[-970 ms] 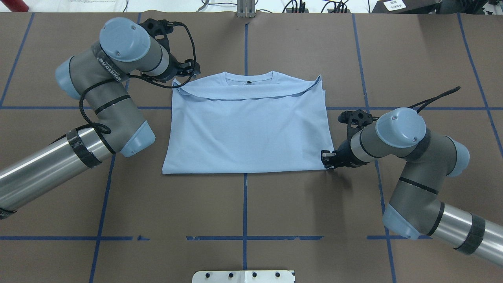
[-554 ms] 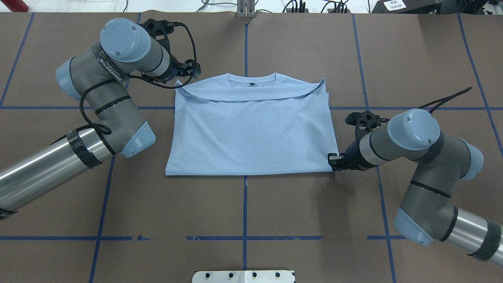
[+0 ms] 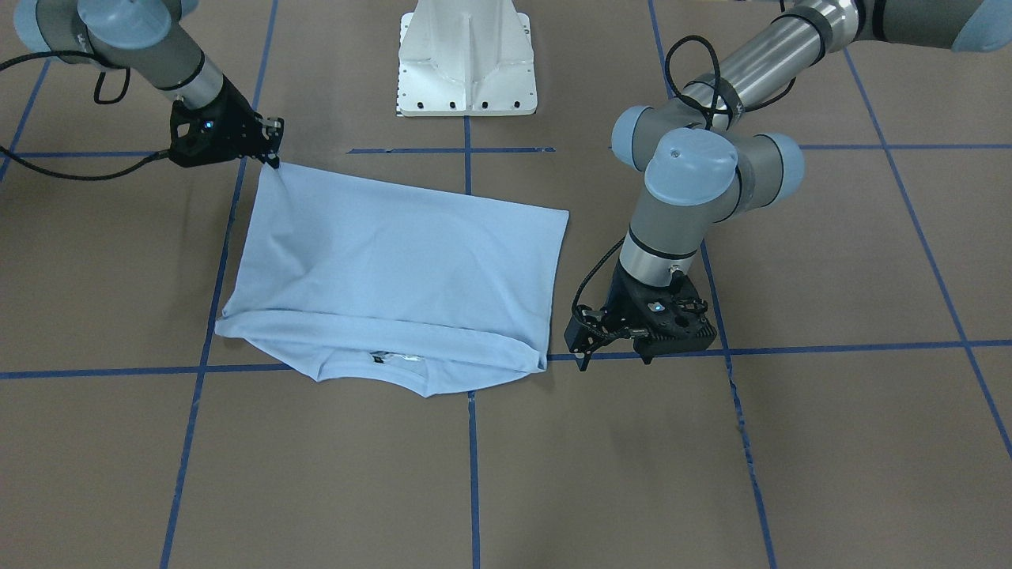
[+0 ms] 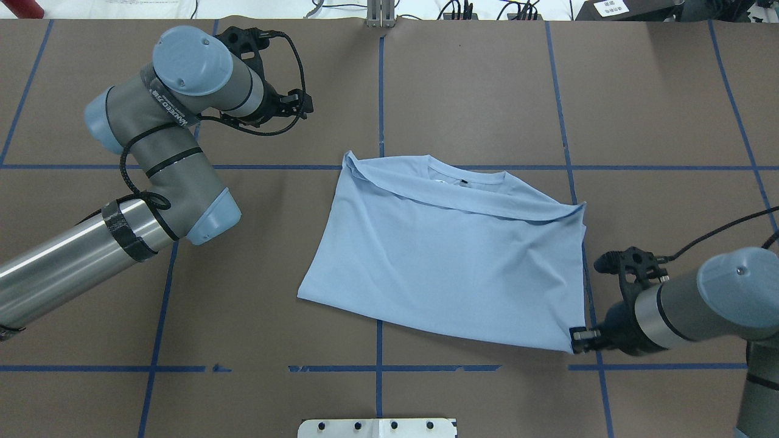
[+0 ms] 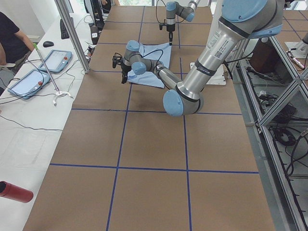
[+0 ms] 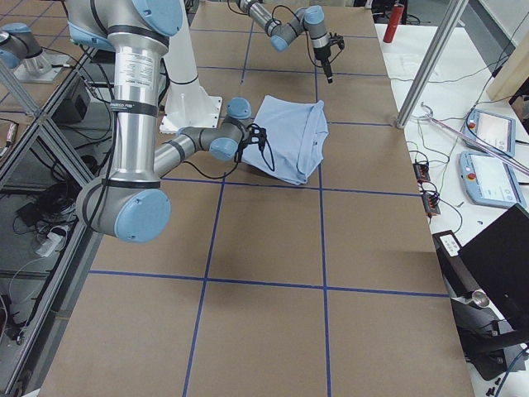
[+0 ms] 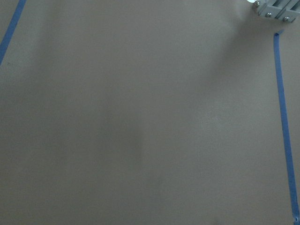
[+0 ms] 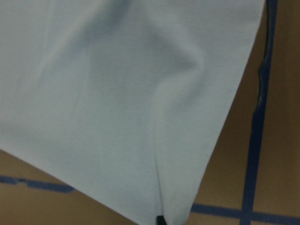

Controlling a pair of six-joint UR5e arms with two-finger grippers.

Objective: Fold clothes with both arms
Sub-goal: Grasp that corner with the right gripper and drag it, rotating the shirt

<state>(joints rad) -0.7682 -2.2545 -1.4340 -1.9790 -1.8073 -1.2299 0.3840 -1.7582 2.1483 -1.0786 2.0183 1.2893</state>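
Observation:
The light blue T-shirt point(image 4: 450, 267) lies folded on the brown table, collar edge far from the robot, skewed toward its right side. It also shows in the front view point(image 3: 395, 261). Its neck tag point(image 3: 395, 359) shows; the chest print is hidden. My right gripper point(image 4: 576, 339) is shut on the shirt's near right corner and holds it slightly raised, as the front view point(image 3: 273, 158) shows. The right wrist view is filled with shirt cloth point(image 8: 117, 93). My left gripper point(image 4: 295, 108) hangs open and empty over bare table, apart from the shirt's far left corner.
The white pedestal base point(image 3: 466, 63) stands at the robot's table edge. Blue tape lines point(image 4: 380, 292) grid the table. A metal bracket point(image 4: 380, 12) sits at the far edge. Tablets point(image 5: 29, 82) and a red bottle point(image 5: 14, 191) lie on side benches.
My right gripper has pulled the shirt to the robot's right and toward the robot. The shirt's far left corner has slid away from my left gripper, which stayed in place.

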